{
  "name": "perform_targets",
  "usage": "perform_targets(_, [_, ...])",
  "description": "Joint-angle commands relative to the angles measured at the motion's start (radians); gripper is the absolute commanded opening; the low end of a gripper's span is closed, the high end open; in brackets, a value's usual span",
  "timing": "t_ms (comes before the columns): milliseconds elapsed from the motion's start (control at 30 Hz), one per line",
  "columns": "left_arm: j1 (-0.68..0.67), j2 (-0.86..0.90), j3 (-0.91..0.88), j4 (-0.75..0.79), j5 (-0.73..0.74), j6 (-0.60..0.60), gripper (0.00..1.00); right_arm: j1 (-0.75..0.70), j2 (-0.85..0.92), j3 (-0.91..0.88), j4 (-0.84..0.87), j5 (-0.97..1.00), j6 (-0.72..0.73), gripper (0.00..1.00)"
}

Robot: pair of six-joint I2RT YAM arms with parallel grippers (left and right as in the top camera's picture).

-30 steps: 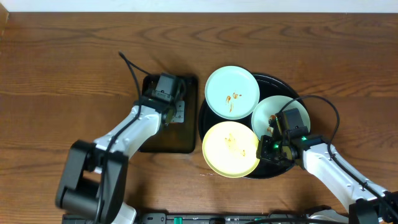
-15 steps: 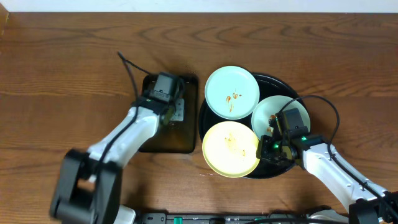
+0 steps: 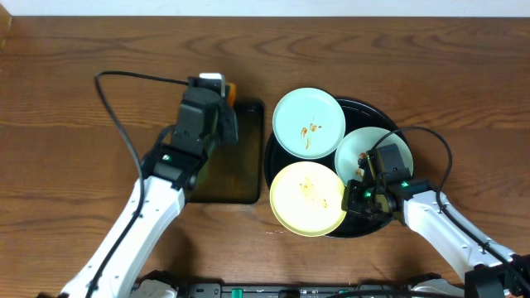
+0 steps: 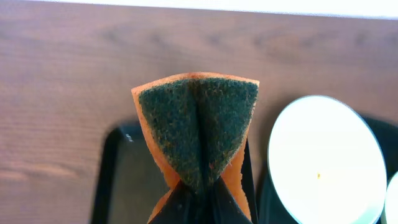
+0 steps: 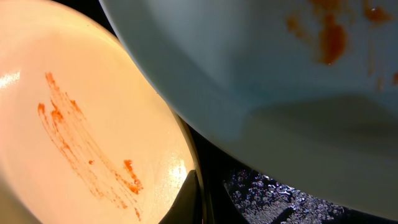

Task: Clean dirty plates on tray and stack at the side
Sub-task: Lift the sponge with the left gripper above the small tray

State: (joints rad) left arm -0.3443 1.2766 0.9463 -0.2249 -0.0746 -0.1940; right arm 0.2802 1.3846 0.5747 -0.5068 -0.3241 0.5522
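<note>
Three smeared plates lie on the round black tray (image 3: 379,108): a mint plate (image 3: 309,122) at the back, a mint plate (image 3: 374,147) at the right, and a yellow plate (image 3: 305,197) in front. My left gripper (image 3: 219,98) is shut on a folded orange sponge with a dark green scrub face (image 4: 198,127) and holds it above the rectangular black tray (image 3: 241,170), left of the back mint plate (image 4: 326,155). My right gripper (image 3: 353,197) is shut on the yellow plate's right rim (image 5: 186,155). The right mint plate (image 5: 261,68) overhangs it.
The rectangular black tray (image 4: 118,180) lies just left of the round tray, on the brown wooden table (image 3: 83,74). A black cable (image 3: 124,76) loops from the left arm over the table. The right arm's cable (image 3: 435,145) arcs over the round tray's right side.
My left gripper has risen off the rectangular tray with the sponge in it. The right arm and the plates have not moved.
</note>
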Motion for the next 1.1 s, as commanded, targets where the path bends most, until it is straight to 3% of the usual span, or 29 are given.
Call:
perform_targets(0, [0.001, -0.068, 0.009, 0.055, -0.073, 0.072, 0.07, 0.01, 0.002, -0.005, 0.003, 0.029, 0.016, 0.01])
perform_targets(300, [0.001, -0.124, 0.009, 0.156, -0.073, 0.153, 0.07, 0.01, 0.002, -0.005, 0.003, 0.029, 0.016, 0.01])
perform_targets(1067, [0.001, -0.134, 0.009, 0.163, -0.073, 0.153, 0.07, 0.01, 0.002, -0.005, 0.003, 0.029, 0.016, 0.01])
